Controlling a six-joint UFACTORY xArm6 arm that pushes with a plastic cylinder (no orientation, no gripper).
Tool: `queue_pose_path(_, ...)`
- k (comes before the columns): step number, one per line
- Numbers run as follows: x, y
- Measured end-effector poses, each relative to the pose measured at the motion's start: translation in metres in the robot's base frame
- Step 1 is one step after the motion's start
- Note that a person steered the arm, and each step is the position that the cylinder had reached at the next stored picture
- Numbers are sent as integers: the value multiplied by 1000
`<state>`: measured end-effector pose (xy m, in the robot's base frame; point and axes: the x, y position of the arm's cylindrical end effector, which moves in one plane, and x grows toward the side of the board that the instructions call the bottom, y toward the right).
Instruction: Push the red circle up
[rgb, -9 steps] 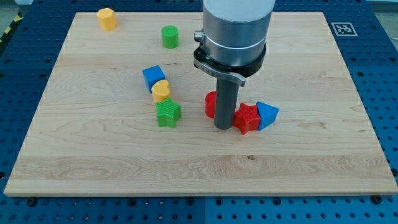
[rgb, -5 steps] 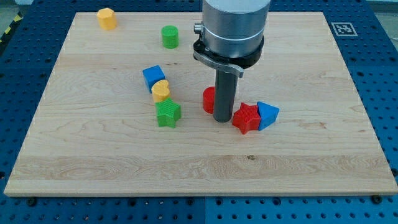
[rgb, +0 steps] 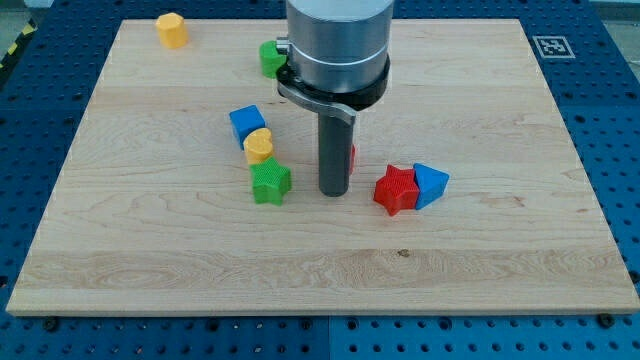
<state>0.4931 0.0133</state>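
Observation:
The red circle (rgb: 351, 156) is almost wholly hidden behind my rod; only a thin red sliver shows at the rod's right edge, near the board's middle. My tip (rgb: 333, 192) rests on the board just below and in front of it. A red star (rgb: 396, 190) lies to the tip's right, touching a blue block (rgb: 431, 184). A green star (rgb: 270, 182) lies to the tip's left.
A yellow round block (rgb: 259, 146) and a blue cube (rgb: 246, 123) sit above the green star. A green cylinder (rgb: 268, 57) is partly hidden by the arm's body at the top. A yellow block (rgb: 171, 29) sits at the top left. The wooden board (rgb: 120, 240) lies on a blue perforated table.
My tip has slid left, from next to the red star to in front of the red circle. The red circle, earlier showing left of the rod, is now nearly hidden behind it.

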Motion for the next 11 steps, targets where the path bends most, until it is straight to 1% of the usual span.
queue_pose_path(1,-13,1)
queue_pose_path(3,-56,1)
queue_pose_path(7,-158,1)
queue_pose_path(8,-170,1)
queue_pose_path(9,-172,1)
queue_pose_path(10,-164,1)
queue_pose_path(11,-138,3)
